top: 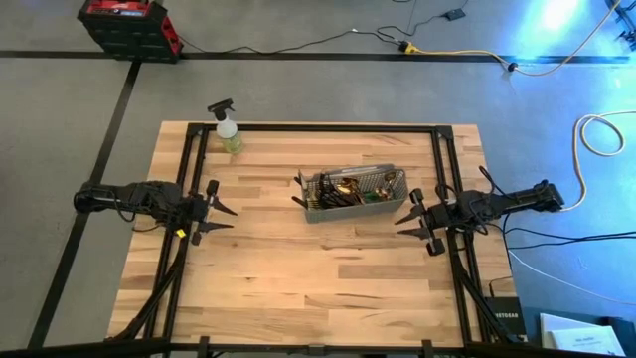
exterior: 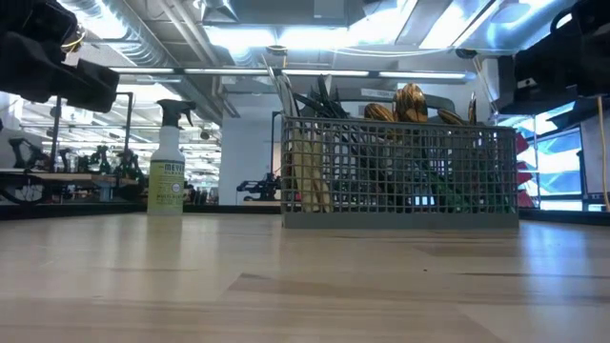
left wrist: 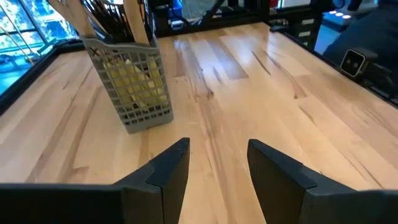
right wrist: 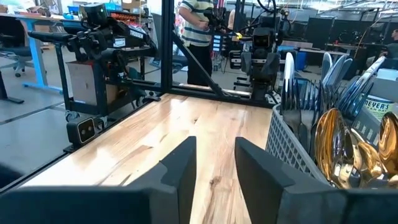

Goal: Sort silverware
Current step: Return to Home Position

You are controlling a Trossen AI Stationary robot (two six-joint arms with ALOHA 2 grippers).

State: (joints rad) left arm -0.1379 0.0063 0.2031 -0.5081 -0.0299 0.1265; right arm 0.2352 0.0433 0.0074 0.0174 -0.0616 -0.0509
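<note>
The silverware (top: 348, 189) stands bunched in a grey mesh caddy (top: 318, 211) on the wooden table, right of centre: gold spoons (right wrist: 348, 143), dark pieces and wooden-looking handles (left wrist: 112, 18) stick up out of it. The caddy (exterior: 400, 176) rests on its base. My left gripper (top: 227, 217) hovers open near the table's left edge, pointing toward the caddy (left wrist: 134, 87), with only bare table between its fingers (left wrist: 217, 155). My right gripper (top: 402, 221) hovers just right of the caddy, its fingers (right wrist: 214, 155) a little apart with nothing between them.
A green spray bottle (top: 227, 127) stands at the table's far left (exterior: 167, 176). A black frame (top: 318, 127) runs along the table's far and side edges. Bare wood lies between the caddy and the near edge. A person (right wrist: 199, 25) stands in the room beyond.
</note>
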